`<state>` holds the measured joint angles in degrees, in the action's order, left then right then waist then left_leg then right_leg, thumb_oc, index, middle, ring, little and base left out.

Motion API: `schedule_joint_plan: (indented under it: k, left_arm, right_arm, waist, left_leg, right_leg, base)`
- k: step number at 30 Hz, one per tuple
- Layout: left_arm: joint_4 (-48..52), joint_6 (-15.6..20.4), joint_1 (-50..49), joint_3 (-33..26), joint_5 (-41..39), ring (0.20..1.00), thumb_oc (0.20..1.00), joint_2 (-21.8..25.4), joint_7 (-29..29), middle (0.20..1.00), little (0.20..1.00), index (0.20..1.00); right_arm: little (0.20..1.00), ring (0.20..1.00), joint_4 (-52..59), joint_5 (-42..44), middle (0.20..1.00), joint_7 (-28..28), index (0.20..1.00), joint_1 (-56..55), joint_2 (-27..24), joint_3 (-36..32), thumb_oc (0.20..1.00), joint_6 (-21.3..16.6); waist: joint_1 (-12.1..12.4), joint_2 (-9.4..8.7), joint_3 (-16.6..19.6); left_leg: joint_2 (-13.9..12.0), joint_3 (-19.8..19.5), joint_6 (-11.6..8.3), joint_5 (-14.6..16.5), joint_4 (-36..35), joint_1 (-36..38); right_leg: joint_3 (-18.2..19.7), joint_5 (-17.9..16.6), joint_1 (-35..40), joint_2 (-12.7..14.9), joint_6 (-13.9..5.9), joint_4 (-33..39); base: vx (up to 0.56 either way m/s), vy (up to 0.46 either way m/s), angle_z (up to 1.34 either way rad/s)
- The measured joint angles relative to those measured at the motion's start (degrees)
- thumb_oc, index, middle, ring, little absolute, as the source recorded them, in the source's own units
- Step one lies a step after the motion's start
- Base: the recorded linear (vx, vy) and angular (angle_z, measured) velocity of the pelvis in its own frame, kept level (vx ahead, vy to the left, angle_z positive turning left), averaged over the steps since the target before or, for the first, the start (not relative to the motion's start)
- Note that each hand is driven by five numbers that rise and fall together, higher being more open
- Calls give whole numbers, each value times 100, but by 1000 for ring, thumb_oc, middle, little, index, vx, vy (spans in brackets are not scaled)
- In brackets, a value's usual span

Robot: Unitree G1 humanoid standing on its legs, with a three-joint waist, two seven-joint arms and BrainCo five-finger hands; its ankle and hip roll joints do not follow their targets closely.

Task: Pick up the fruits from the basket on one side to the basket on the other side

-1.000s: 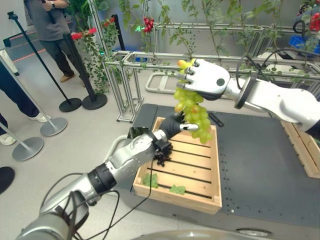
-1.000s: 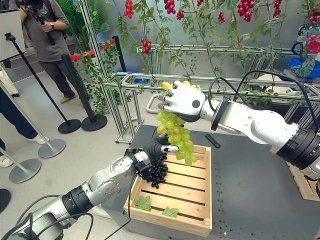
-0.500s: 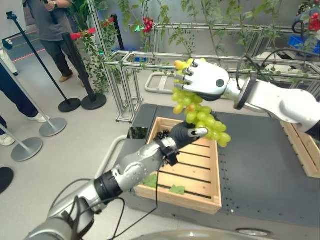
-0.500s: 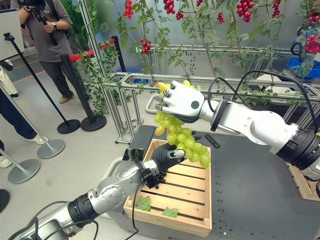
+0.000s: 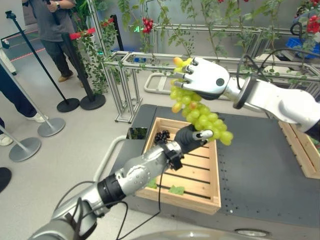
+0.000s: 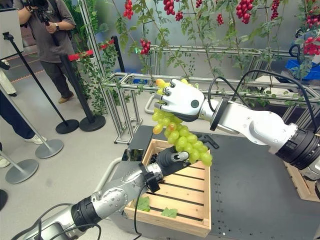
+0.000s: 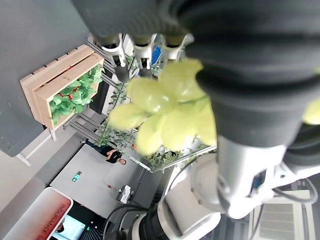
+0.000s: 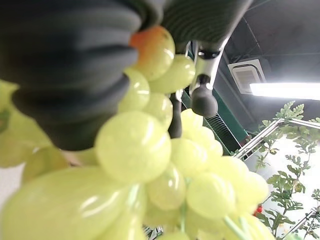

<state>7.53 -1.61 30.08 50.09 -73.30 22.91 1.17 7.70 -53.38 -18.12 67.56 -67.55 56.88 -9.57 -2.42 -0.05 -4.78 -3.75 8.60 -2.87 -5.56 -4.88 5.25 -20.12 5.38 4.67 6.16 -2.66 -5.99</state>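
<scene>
A bunch of green grapes [image 5: 202,116] hangs over the slatted wooden crate [image 5: 212,192] on the dark table [image 5: 260,170]. My right hand [image 5: 205,79] is shut on the bunch's top end; grapes [image 8: 165,165] crowd right against it in the right wrist view. My left hand [image 5: 192,139] reaches up from the lower left. It sits under the bunch's lower end with relaxed fingers [image 7: 120,55], and grapes [image 7: 165,107] rest against them. The bunch slants toward the right. A dark grape bunch [image 5: 161,136] lies in the crate's far left corner.
Two green leaves [image 5: 176,190] lie in the crate. A second wooden crate [image 5: 300,150], holding leaves and red fruit [image 7: 65,90], stands at the table's right edge. A metal frame with vines [image 5: 145,60] runs behind. People and stanchions [image 5: 67,102] stand at the left.
My left hand rose and moved right under the green bunch, pushing its lower end up and to the right. The right hand kept its hold almost in place.
</scene>
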Motion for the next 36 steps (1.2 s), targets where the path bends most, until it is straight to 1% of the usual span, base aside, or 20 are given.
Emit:
schedule_joint_plan:
  k: [5,9,11,12,15,22,32,33,34,35,36]
  left_arm:
    - [12,12,-82,-5,-19,1000,1000,-7,2,1000,1000,1000]
    - [21,15,-296,-9,-202,1000,1000,-47,3,1000,1000,1000]
    - [50,30,-426,-138,-242,1000,1000,-74,3,1000,1000,1000]
    - [78,110,-507,-284,-253,1000,1000,-101,3,1000,1000,1000]
    - [158,211,-531,-502,-297,1000,1000,-99,2,1000,1000,1000]
    - [259,336,-531,-565,-294,1000,1000,-114,-1,1000,1000,1000]
    - [258,348,-530,-611,-269,1000,1000,-145,-12,1000,1000,1000]
    - [258,350,-530,-632,-263,1000,1000,-152,-12,1000,1000,1000]
    - [257,354,-530,-636,-253,1000,1000,-138,-12,1000,1000,1000]
    - [249,357,-534,-642,-172,1000,1000,-113,-14,1000,1000,1000]
    - [247,361,-557,-647,-164,1000,1000,-92,-11,1000,1000,1000]
  right_arm:
    - [200,200,-27,-50,200,-10,200,0,-1,-2,200,94]
    - [200,200,-34,-124,200,-126,200,-44,-2,-105,200,155]
    - [200,200,-49,-166,200,-227,200,-426,-2,-601,200,210]
    - [200,200,-56,-168,200,-287,200,-726,-2,-911,200,311]
    - [200,200,-150,-168,200,-335,200,-1091,-1,-1199,200,400]
    - [200,200,-137,-171,200,-355,200,-1144,-1,-1201,200,422]
    - [200,200,-136,-170,200,-355,200,-1145,-1,-1201,200,422]
    - [573,573,-137,-170,573,-355,573,-1144,-1,-1201,573,422]
    - [827,827,-137,-169,827,-355,827,-1150,-1,-1203,827,422]
    - [1000,1000,-134,-163,1000,-354,1000,-1338,8,-1392,1000,421]
    - [1000,1000,-124,-154,1000,-357,1000,-1538,27,-1574,1000,421]
  waist:
    - [-1,-1,0]
    - [-2,-3,0]
    - [-2,-20,-1]
    - [2,-31,2]
    - [2,-44,8]
    - [-62,-46,10]
    - [-130,-46,11]
    - [-129,-45,11]
    - [-130,-45,11]
    - [-124,-47,11]
    - [-116,-48,12]
  left_leg:
    - [1,2,1,1,0,1]
    - [1,5,1,3,0,0]
    - [1,4,2,3,0,1]
    - [4,2,3,4,0,1]
    - [6,2,8,8,0,1]
    - [6,2,8,8,0,1]
    - [6,3,8,9,0,1]
    - [6,3,8,9,0,1]
    - [6,3,8,9,0,1]
    - [5,3,7,10,0,0]
    - [6,2,6,11,0,-3]
  right_leg:
    - [2,1,0,0,-1,0]
    - [6,3,-3,0,-4,0]
    - [6,4,-2,0,-6,0]
    - [6,5,-2,2,-8,0]
    - [6,7,-1,5,-14,0]
    - [9,7,-1,4,-15,1]
    - [11,7,-1,4,-15,6]
    - [11,7,-1,4,-15,6]
    - [12,8,-1,4,-16,6]
    - [13,8,-3,4,-16,5]
    - [13,12,-5,4,-22,5]
  base:
    - [0,0,0]
    - [0,0,0]
    - [0,0,0]
    - [0,0,0]
    - [0,0,0]
    - [0,0,0]
    - [0,0,0]
    - [0,0,0]
    - [0,0,0]
    - [0,0,0]
    - [0,0,0]
